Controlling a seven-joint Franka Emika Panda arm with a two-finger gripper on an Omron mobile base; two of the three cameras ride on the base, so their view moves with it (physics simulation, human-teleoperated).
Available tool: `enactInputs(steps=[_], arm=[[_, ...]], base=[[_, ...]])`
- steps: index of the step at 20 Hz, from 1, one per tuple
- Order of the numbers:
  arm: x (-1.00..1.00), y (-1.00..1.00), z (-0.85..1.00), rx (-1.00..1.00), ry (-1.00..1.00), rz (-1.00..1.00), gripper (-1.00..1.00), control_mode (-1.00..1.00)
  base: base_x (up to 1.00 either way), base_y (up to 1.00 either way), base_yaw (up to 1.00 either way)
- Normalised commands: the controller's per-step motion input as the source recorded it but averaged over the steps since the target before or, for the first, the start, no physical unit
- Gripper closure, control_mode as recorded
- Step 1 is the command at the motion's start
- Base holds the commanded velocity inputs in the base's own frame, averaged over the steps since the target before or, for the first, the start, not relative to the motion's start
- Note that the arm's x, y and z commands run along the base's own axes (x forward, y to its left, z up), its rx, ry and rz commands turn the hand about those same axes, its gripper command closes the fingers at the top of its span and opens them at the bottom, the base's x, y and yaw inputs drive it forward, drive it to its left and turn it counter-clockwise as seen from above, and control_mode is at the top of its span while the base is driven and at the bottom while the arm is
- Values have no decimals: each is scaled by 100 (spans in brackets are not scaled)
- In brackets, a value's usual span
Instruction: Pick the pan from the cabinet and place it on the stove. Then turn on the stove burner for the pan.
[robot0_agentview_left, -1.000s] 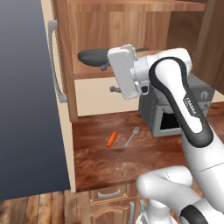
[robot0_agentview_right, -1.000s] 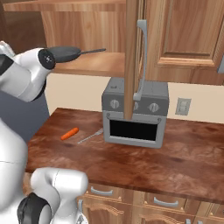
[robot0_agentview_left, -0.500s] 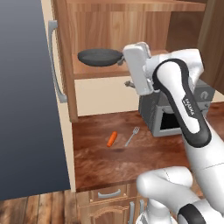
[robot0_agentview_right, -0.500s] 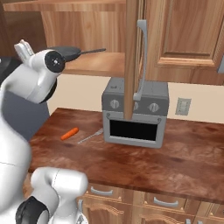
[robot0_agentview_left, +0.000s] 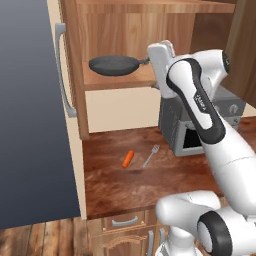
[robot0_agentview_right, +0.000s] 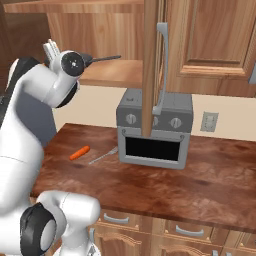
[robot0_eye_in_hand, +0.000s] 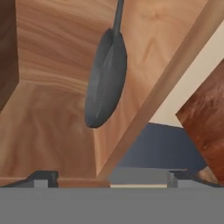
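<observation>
The pan (robot0_eye_in_hand: 106, 78) is sitting on the cabinet (robot0_eye_in_hand: 52, 74) shelf, ahead of the end effector (robot0_eye_in_hand: 109, 177), handle pointing away along its long axis. The end effector's fingers are standing spread wide, gripping nothing, not yet reaching it.

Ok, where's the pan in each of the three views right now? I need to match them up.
Left base view: the pan sits on the cabinet shelf, upper centre, handle pointing right toward the arm.
Right base view: its thin handle pokes out right of the arm, upper left.
Hand view: pan upper centre, seen rolled.
Shared landmark: that wooden shelf.
</observation>
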Motion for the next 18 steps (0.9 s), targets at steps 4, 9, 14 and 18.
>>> enactInputs(steps=[4, 9, 14, 18], arm=[[52, -44, 8, 0, 3, -9, -100, -100], [42, -43, 4, 0, 0, -6, -100, -100], [43, -36, 0, 0, 0, -5, -100, -100], [45, -25, -1, 0, 0, -4, -100, -100]], base=[[0, 0, 0], [0, 0, 0], [0, 0, 0], [0, 0, 0]])
